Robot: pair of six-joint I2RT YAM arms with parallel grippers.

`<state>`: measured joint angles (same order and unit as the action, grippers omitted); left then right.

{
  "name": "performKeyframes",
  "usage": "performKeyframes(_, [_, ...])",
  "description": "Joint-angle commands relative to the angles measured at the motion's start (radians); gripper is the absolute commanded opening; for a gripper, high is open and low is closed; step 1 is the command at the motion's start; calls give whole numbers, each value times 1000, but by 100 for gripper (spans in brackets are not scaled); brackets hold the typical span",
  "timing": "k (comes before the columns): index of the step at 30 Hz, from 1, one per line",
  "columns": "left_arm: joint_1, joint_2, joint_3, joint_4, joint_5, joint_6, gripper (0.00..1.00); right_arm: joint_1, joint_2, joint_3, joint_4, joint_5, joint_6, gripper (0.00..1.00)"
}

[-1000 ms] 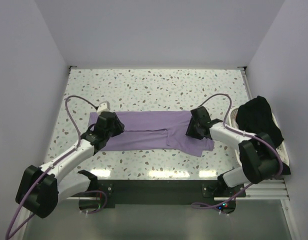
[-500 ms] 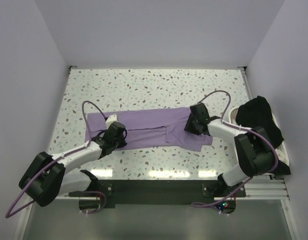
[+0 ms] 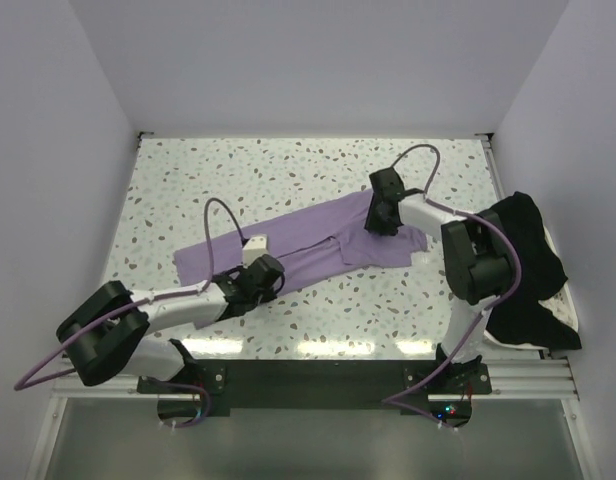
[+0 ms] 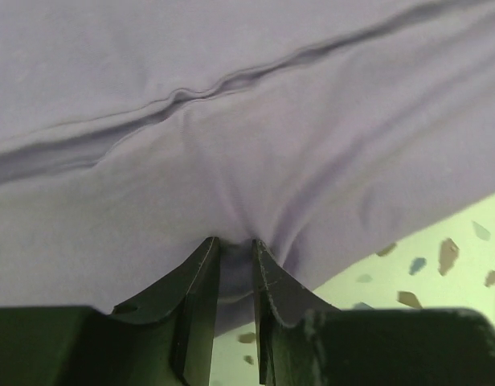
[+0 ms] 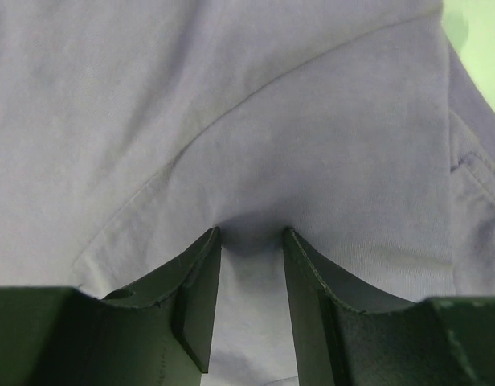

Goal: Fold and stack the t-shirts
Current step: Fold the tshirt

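Note:
A purple t-shirt (image 3: 298,245) lies folded in a long band slanting across the table, its left end nearer the front. My left gripper (image 3: 260,278) is shut on the shirt's near edge, cloth bunched between its fingers (image 4: 201,277) in the left wrist view, where the shirt (image 4: 231,121) fills the frame. My right gripper (image 3: 384,212) is at the shirt's far right end, its fingers (image 5: 201,281) partly open on the cloth (image 5: 247,145). A black garment (image 3: 523,260) lies heaped at the right edge.
The speckled table (image 3: 288,170) is walled at the back and both sides. A white tray rim (image 3: 470,228) shows under the black garment at the right. The arm bases sit on the dark rail (image 3: 318,375) at the front.
The left gripper moved right along the shirt's near edge and the right gripper moved toward the back. The shirt swung from level to slanted, its right end farther back.

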<state>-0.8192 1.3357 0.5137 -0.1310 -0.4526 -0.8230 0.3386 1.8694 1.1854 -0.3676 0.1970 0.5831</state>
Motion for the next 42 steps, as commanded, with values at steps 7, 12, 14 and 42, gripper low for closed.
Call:
performKeyframes(7, [-231, 204, 196, -53, 18, -114, 27, -6, 347, 506, -289, 71, -196, 42])
performKeyframes(12, [-319, 356, 339, -59, 40, -108, 27, -6, 482, 761, -350, 65, -249, 42])
performKeyframes(14, [-334, 394, 405, -52, 60, -100, 27, -6, 551, 839, -387, 65, -278, 43])
performKeyframes(42, [-319, 174, 336, -99, 89, 214, 35, 37, 315, 767, -272, -57, -175, 75])
